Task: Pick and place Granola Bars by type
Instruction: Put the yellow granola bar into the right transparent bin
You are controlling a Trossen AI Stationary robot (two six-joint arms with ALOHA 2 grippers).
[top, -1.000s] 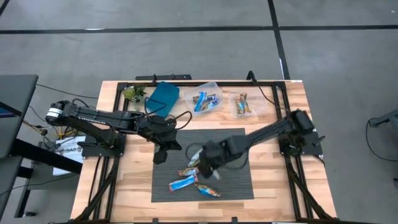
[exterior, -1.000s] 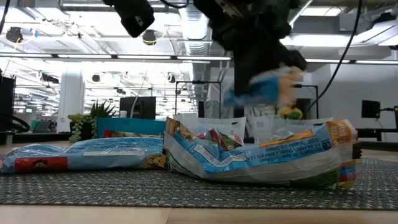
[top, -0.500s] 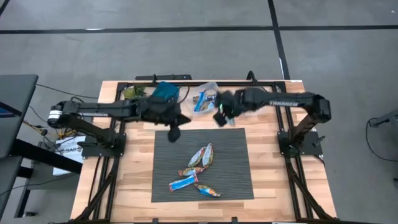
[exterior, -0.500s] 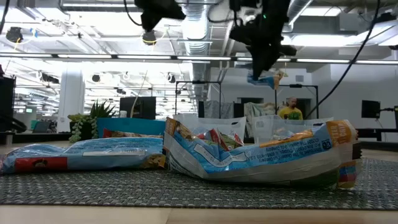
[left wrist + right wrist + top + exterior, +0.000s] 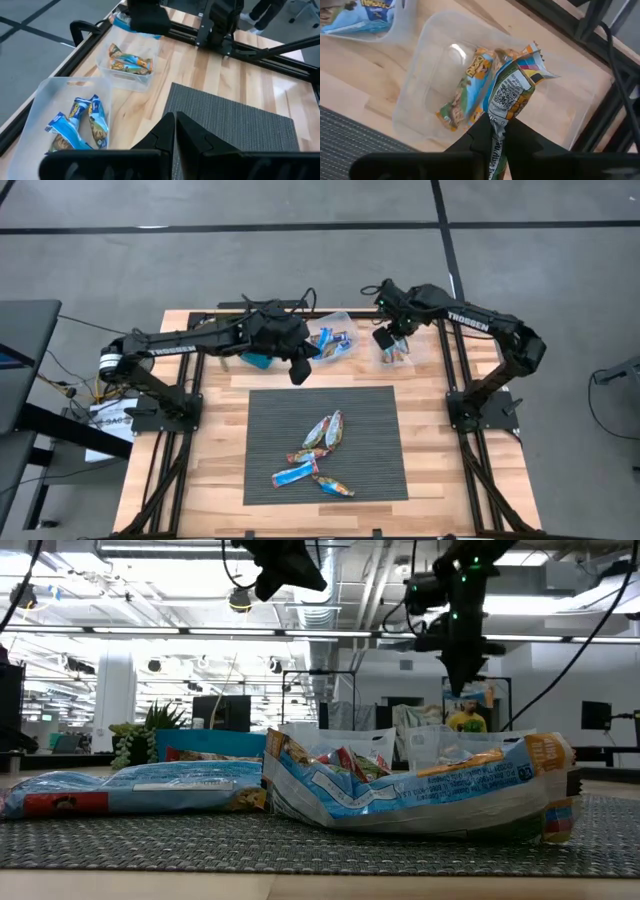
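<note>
Wooden slats form the surface [image 5: 220, 480], on which a dark ribbed mat [image 5: 375, 430] is laid at the centre. On the mat five Granola Bars [image 5: 312, 455] are left in a loose cluster, two of them in blue wrappers; in the low view they fill the foreground, with a bright hall seen behind. Along the far edge three containers are lined up: a teal bin [image 5: 259, 360], mostly hidden under the left arm, a clear bin [image 5: 30, 117] in which blue-wrapped bars [image 5: 80, 125] are kept, and a smaller clear tray [image 5: 427, 65] in which orange-brown bars [image 5: 465, 92] are kept. A small green plant [image 5: 140, 740] is seen in the low view at the far left.

The right gripper [image 5: 495, 131] is held directly above the smaller tray, its fingers clamped on an orange-brown bar [image 5: 512, 87], which is suspended just over the bars already lying in that tray. The left gripper [image 5: 175, 131] is raised near the clear bin of blue bars, beside the mat's far edge, with its fingers pressed together and nothing between them.
</note>
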